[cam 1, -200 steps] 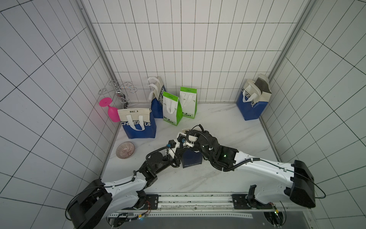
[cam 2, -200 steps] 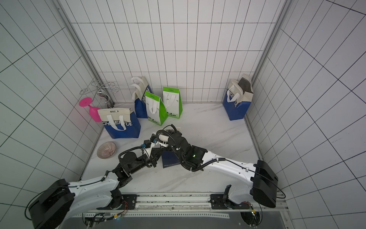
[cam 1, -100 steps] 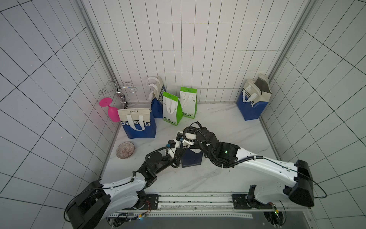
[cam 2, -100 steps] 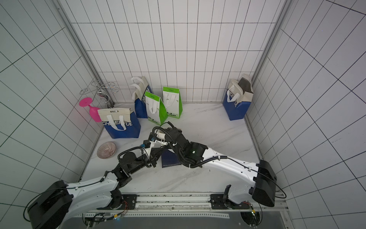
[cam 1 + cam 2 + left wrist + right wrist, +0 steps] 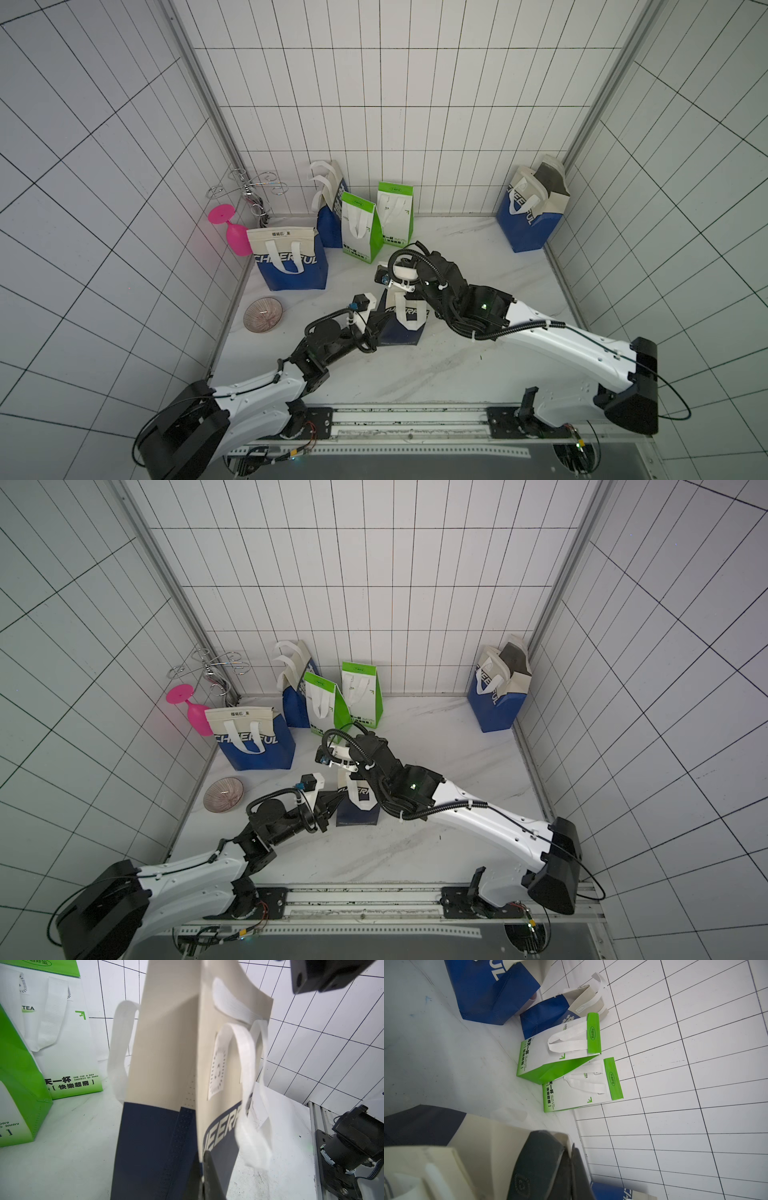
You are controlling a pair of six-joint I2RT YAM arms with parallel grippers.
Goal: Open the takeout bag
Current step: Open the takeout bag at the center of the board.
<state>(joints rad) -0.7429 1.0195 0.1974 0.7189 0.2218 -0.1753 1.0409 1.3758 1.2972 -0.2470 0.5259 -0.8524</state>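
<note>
Two white-and-black robot arms on an aluminium rail (image 5: 415, 419) at the near edge of a white marble-patterned tabletop (image 5: 457, 365), both reaching inward to one item.

1. Small navy-and-beige fabric takeout bag (image 5: 401, 328) with white strap handles and pale lettering on the navy band. It stands upright near the middle of the tabletop, between the two arms.
 - Left gripper (image 5: 202, 1159): jaws pressed together on the bag's lower front corner fold, low on its left side.
 - Right gripper (image 5: 566, 1144): jaws closed tight on the beige top rim, reaching in from above.
 - How far the mouth stands apart cannot be told.

2. Round ribbed pinkish-brown bowl (image 5: 263, 314), on the tabletop near the left wall, well apart from the takeout bag.

3. Large royal-blue-and-beige tote bag (image 5: 291, 266) with white handles, lettered CHEERFUL. It stands upright just beyond the bowl.

4. Magenta plastic goblet (image 5: 235, 235), tilted, its cup partly hidden behind the tote bag.

5. Pair of green-and-white paper bags with white handles, upright near the back wall. The nearer green bag (image 5: 359, 228) overlaps the farther green bag (image 5: 395, 216).

6. Blue-and-beige rear bag (image 5: 328, 199) with white handles up, behind the nearer green bag.

7. Chrome wire rack (image 5: 249, 191), in the far left corner.

8. Blue-and-beige corner bag (image 5: 532, 212), in the far right corner, mouth gaping with a grey inside showing.
</note>
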